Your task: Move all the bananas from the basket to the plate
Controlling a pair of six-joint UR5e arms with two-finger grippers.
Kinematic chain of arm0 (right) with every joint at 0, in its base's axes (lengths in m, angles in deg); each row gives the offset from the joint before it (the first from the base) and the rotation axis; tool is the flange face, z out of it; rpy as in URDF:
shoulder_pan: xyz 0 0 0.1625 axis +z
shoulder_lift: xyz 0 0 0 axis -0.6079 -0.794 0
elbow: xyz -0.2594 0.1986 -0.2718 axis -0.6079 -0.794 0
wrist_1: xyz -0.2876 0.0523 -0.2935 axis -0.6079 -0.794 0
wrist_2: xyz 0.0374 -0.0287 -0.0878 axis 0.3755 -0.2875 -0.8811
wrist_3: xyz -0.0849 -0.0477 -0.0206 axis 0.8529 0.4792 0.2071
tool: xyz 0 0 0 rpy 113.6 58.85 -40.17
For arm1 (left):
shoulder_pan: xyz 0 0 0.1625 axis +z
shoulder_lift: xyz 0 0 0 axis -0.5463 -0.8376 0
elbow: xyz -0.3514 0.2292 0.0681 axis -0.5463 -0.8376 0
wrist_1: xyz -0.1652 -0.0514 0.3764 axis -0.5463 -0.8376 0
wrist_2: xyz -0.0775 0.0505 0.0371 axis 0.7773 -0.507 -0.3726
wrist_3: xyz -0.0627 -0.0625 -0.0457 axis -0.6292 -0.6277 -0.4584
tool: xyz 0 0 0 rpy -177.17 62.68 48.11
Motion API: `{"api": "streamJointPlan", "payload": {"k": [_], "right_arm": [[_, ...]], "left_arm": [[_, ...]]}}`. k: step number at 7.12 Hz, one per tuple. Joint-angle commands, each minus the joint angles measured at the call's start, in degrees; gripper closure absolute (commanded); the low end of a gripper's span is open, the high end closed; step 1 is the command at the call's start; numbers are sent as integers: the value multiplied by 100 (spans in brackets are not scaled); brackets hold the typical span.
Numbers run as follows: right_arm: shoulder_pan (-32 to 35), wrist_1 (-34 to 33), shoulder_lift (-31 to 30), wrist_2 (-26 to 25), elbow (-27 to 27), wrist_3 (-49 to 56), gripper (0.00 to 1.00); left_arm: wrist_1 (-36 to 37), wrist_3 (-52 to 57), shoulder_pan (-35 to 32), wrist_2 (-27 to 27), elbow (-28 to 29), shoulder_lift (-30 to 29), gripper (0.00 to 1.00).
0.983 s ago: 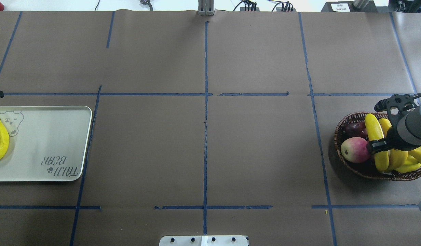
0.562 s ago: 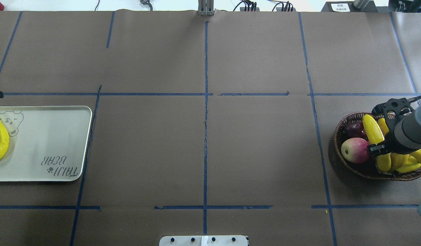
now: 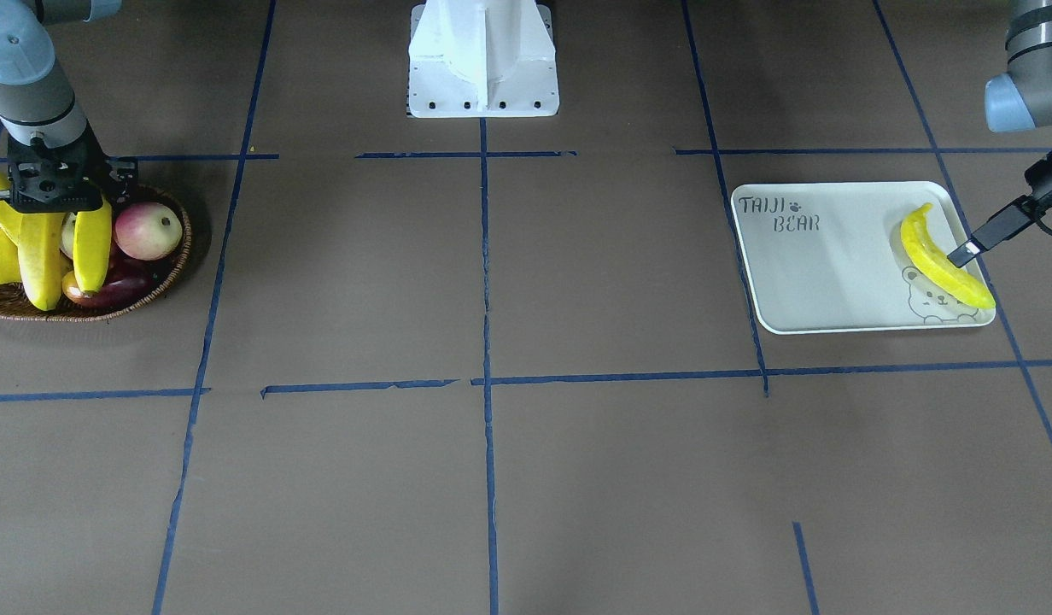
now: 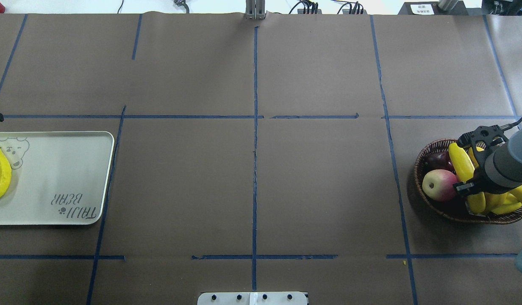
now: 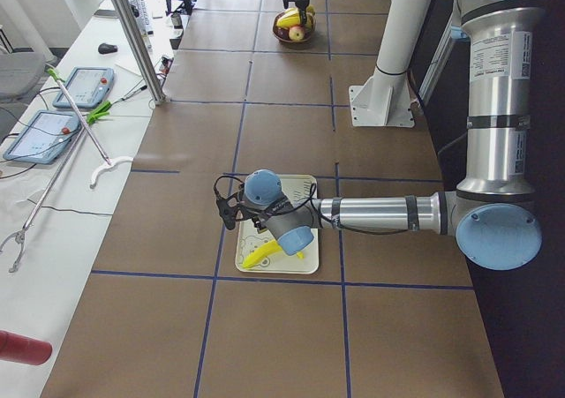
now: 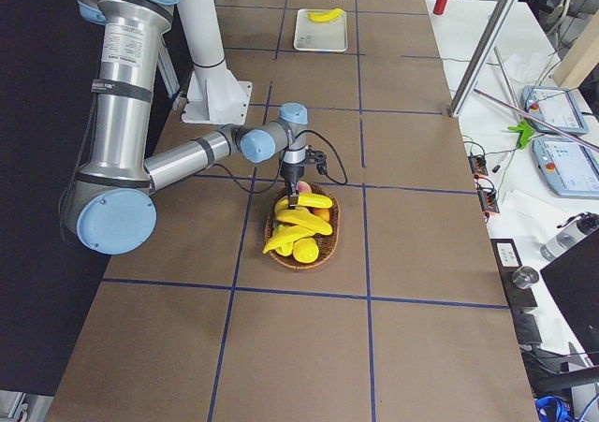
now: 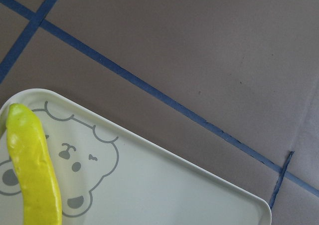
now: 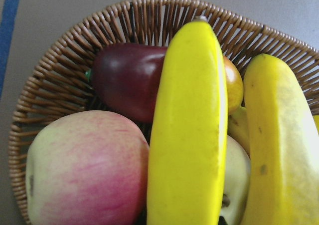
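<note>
Table (image 4: 320,190) paper is crossed by blue tape (image 4: 180,116). The plate (image 3: 833,256) is set at the robot's left, one banana (image 4: 0,173) laid over its bear drawing (image 7: 84,160). The basket (image 8: 60,75) is placed at the right, other bananas (image 4: 498,202) piled beside a red apple (image 4: 439,185). Its topmost banana (image 8: 187,125) has the right gripper (image 3: 61,201) closing around it. The left gripper (image 3: 991,233) is held above the plate; its jaws are open
</note>
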Motion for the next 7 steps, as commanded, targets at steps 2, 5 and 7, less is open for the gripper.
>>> {"api": "streamJointPlan", "payload": {"k": [2,5,7], "right_arm": [[92,-148,-12,110,528,23,81],[443,-484,477,1179,1190,-20,82],[409,-483,1434,1419,946,-326,81]], "left_arm": [[-1,-12,9,0,0,1,0],[-499,-20,218,17,-9,-61,0],[-844,-535,578,9,-105,-366,0]]}}
